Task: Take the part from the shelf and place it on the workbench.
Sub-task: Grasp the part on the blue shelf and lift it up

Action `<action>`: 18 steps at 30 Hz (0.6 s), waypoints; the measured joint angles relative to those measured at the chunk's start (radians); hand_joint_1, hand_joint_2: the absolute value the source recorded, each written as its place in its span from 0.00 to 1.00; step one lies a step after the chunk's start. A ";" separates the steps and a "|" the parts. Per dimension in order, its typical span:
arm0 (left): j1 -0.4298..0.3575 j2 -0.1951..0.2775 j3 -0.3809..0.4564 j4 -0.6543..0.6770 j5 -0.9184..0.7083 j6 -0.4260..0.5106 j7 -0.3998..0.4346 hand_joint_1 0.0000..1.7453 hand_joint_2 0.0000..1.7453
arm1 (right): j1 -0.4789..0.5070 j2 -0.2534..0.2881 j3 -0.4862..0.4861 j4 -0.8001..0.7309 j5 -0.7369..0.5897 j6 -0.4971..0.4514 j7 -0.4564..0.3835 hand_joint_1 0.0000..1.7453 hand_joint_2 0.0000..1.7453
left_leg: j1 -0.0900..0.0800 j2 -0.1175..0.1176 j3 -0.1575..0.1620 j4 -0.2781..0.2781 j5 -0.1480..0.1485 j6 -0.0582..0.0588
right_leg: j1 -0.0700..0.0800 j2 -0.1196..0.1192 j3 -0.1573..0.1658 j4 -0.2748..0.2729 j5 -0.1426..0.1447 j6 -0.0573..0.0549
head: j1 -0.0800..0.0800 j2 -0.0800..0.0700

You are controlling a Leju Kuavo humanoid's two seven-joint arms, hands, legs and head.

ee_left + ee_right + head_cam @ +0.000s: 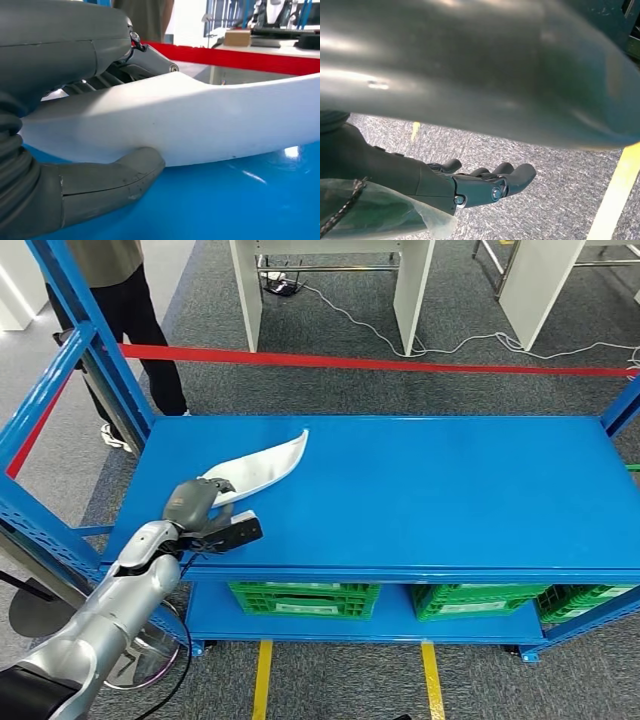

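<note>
The left hand (198,508) has its fingers (113,180) clamped on the white part's (264,465) near end; its long axis runs toward two o'clock along the shelf (453,500).

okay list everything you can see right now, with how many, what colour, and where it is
part: one, white, curved, on the shelf top near its left end
shelf: one, blue, across the middle
crates: three visible, green, on the lower shelf level
tape barrier: one, red, behind the shelf
cable: one, white, on the carpet beyond the tape
person: one, dark trousers, far left behind the shelf
left robot hand: one, grey, gripping the part's near end
right robot hand: one, dark grey, hanging above the carpet, holding nothing
</note>
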 joint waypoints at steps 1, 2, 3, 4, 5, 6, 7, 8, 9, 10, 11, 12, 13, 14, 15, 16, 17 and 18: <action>0.000 0.000 -0.001 0.000 -0.005 0.006 0.002 1.00 1.00 | 0.000 0.000 -0.002 0.000 0.001 0.000 0.000 0.00 0.00 | 0.000 0.000 0.000 0.000 0.000 0.000 | 0.000 0.000 0.000 0.000 0.000 0.000 | 0.000 0.000; 0.000 -0.001 -0.001 0.000 -0.007 0.011 0.004 1.00 1.00 | 0.000 0.000 -0.003 0.000 0.002 0.000 0.000 0.00 0.00 | 0.000 0.000 0.000 0.000 0.000 0.000 | 0.000 0.000 0.000 0.000 0.000 0.000 | 0.000 0.000; 0.000 -0.001 -0.002 0.000 -0.009 0.014 0.005 1.00 1.00 | 0.000 0.000 -0.004 0.000 0.003 0.000 0.000 0.00 0.00 | 0.000 0.000 0.000 0.000 0.000 0.000 | 0.000 0.000 0.000 0.000 0.000 0.000 | 0.000 0.000; 0.000 -0.001 -0.002 0.000 -0.011 0.019 0.005 1.00 1.00 | 0.000 0.000 -0.004 0.000 0.003 0.000 0.000 0.00 0.00 | 0.000 0.000 0.000 0.000 0.000 0.000 | 0.000 0.000 0.000 0.000 0.000 0.000 | 0.000 0.000; 0.000 -0.001 -0.002 0.000 -0.014 0.026 0.005 1.00 1.00 | 0.000 0.000 -0.004 0.000 0.004 0.000 0.000 0.00 0.00 | 0.000 0.000 0.000 0.000 0.000 0.000 | 0.000 0.000 0.000 0.000 0.000 0.000 | 0.000 0.000; 0.001 -0.001 -0.003 0.000 -0.016 0.037 0.005 1.00 1.00 | 0.000 0.000 -0.005 0.000 0.005 0.000 0.000 0.00 0.00 | 0.000 0.000 0.000 0.000 0.000 0.000 | 0.000 0.000 0.000 0.000 0.000 0.000 | 0.000 0.000; 0.002 -0.001 -0.003 0.000 -0.018 0.051 0.004 1.00 1.00 | 0.000 0.000 -0.005 0.000 0.007 0.000 0.000 0.00 0.00 | 0.000 0.000 0.000 0.000 0.000 0.000 | 0.000 0.000 0.000 0.000 0.000 0.000 | 0.000 0.000; 0.004 -0.001 -0.003 0.000 -0.019 0.069 -0.001 1.00 1.00 | 0.000 0.000 -0.005 0.000 0.009 -0.001 0.000 0.00 0.00 | 0.000 0.000 0.000 0.000 0.000 0.000 | 0.000 0.000 0.000 0.000 0.000 0.000 | 0.000 0.000; 0.006 -0.001 -0.003 0.000 -0.019 0.091 -0.008 1.00 1.00 | 0.000 0.000 -0.005 0.000 0.012 -0.001 0.000 0.00 0.00 | 0.000 0.000 0.000 0.000 0.000 0.000 | 0.000 0.000 0.000 0.000 0.000 0.000 | 0.000 0.000; 0.010 -0.001 -0.003 -0.001 -0.018 0.119 -0.017 1.00 1.00 | 0.000 0.000 -0.005 0.000 0.014 -0.002 0.000 0.00 0.00 | 0.000 0.000 0.000 0.000 0.000 0.000 | 0.000 0.000 0.000 0.000 0.000 0.000 | 0.000 0.000; 0.014 -0.001 -0.003 -0.002 -0.018 0.150 -0.028 1.00 1.00 | 0.000 0.000 -0.005 0.000 0.017 -0.003 0.000 0.00 0.00 | 0.000 0.000 0.000 0.000 0.000 0.000 | 0.000 0.000 0.000 0.000 0.000 0.000 | 0.000 0.000; 0.020 -0.002 -0.002 -0.006 -0.017 0.188 -0.037 1.00 1.00 | 0.000 0.000 -0.005 0.000 0.019 -0.004 0.000 0.00 0.00 | 0.000 0.000 0.000 0.000 0.000 0.000 | 0.000 0.000 -0.001 0.000 0.000 0.000 | 0.000 0.000; 0.028 -0.002 -0.001 -0.012 -0.018 0.229 -0.047 1.00 1.00 | 0.000 0.000 -0.005 0.000 0.021 -0.006 0.000 0.00 0.00 | 0.000 0.000 0.000 0.000 0.000 0.000 | 0.000 0.000 -0.001 0.000 0.000 0.000 | 0.000 0.000; 0.036 -0.003 0.000 -0.021 -0.021 0.272 -0.055 1.00 1.00 | 0.000 0.000 -0.005 0.000 0.024 -0.007 0.000 0.00 0.00 | 0.000 0.000 -0.001 0.000 0.000 0.000 | 0.000 0.000 -0.001 0.000 0.000 0.000 | 0.000 0.000; 0.046 -0.005 0.003 -0.036 -0.028 0.313 -0.061 1.00 1.00 | 0.000 0.000 -0.005 0.000 0.027 -0.009 0.000 0.00 0.00 | 0.000 0.000 -0.001 0.000 0.000 0.000 | 0.000 0.000 -0.001 0.000 0.000 0.000 | 0.000 0.000; 0.057 -0.008 0.006 -0.055 -0.039 0.347 -0.065 1.00 1.00 | 0.000 0.000 -0.005 0.000 0.030 -0.010 0.001 0.00 0.00 | 0.000 0.000 -0.001 0.000 0.000 0.000 | 0.000 0.000 -0.001 0.000 0.000 0.000 | 0.000 0.000; 0.068 -0.013 0.012 -0.078 -0.051 0.373 -0.068 1.00 1.00 | 0.000 0.000 -0.005 0.000 0.033 -0.012 0.003 0.00 0.00 | 0.000 0.000 -0.001 0.000 0.000 0.000 | 0.000 0.000 -0.001 0.000 0.000 0.000 | 0.000 0.000; 0.079 -0.018 0.019 -0.101 -0.062 0.388 -0.069 1.00 1.00 | 0.000 0.000 -0.005 0.000 0.035 -0.013 0.005 0.00 0.00 | 0.000 0.000 -0.001 0.000 0.000 0.000 | 0.000 0.000 -0.001 0.000 0.000 0.000 | 0.000 0.000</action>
